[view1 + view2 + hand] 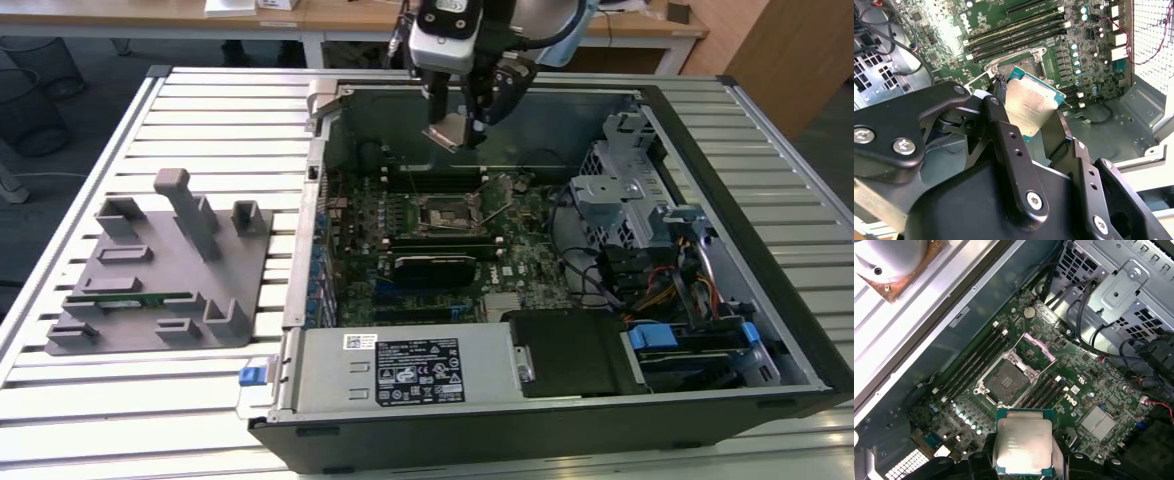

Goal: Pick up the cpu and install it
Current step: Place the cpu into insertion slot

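A robot arm's gripper hangs over an open computer case with the cpu clamped between its fingers by two opposite edges, metal lid facing the wrist cameras. In the exterior view the chip sits tilted in the air, above the memory slots near the case's far wall and apart from the board. The socket lies open below, its load plate swung up and to one side, so the seat looks ready to receive the part. Done well, this step probably calls for bringing the chip level and square to the socket frame before any descent, matching its notched edges to the seat and lowering it straight without sliding, since the contacts would likely not forgive a skewed or dragged landing. The raised plate and the cables beside the drive cage appear to be the nearest things to steer clear of. The case rests on a slatted metal table; on the exterior view's left stands a grey tray of upright blocks holding a green memory stick. Beyond the table are wooden desks and a wire bin.
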You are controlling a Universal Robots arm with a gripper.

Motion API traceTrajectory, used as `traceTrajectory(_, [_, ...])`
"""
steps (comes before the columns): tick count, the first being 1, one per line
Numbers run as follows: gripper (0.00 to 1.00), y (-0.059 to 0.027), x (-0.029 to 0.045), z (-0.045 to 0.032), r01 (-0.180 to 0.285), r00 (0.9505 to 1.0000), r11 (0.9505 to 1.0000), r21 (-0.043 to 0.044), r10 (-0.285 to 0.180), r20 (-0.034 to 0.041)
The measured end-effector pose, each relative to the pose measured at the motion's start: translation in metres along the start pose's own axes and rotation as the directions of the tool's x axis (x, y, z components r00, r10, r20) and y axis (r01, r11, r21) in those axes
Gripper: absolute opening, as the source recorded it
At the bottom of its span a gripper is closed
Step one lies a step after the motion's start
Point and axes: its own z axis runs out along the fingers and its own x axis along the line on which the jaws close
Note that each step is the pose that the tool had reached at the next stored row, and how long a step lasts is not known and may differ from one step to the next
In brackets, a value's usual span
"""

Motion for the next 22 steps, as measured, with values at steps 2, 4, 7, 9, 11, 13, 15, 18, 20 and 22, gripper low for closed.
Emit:
traceTrajectory(2, [0.53, 0.0001, 0.0002, 0.0001, -0.015, 0.9999, 0.9999, -0.0002, 0.015, 0.0005])
traceTrajectory(4, [0.53, 0.0002, 0.0002, 0.0002, -0.029, 0.9996, 0.9996, -0.0005, 0.029, 0.0010])
traceTrajectory(7, [0.53, 0.0003, 0.0004, 0.0003, -0.049, 0.9988, 0.9988, -0.0005, 0.049, 0.0018])
traceTrajectory(9, [0.53, 0.0005, 0.0006, 0.0004, -0.063, 0.9980, 0.9980, -0.0007, 0.063, 0.0023])
traceTrajectory(11, [0.53, 0.0005, 0.0006, 0.0005, -0.076, 0.9971, 0.9971, -0.0009, 0.076, 0.0027])
traceTrajectory(13, [0.53, 0.0006, 0.0007, 0.0006, -0.090, 0.9959, 0.9959, -0.0012, 0.090, 0.0031])
traceTrajectory(15, [0.53, 0.0007, 0.0008, 0.0007, -0.104, 0.9945, 0.9945, -0.0013, 0.104, 0.0037])
traceTrajectory(18, [0.53, 0.0007, 0.0009, 0.0009, -0.128, 0.9918, 0.9918, -0.0017, 0.128, 0.0044])
traceTrajectory(20, [0.53, 0.0008, 0.0009, 0.0009, -0.144, 0.9895, 0.9895, -0.0019, 0.144, 0.0051])
traceTrajectory(22, [0.53, 0.0008, 0.0009, 0.0010, -0.161, 0.9870, 0.9870, -0.0022, 0.161, 0.0056])
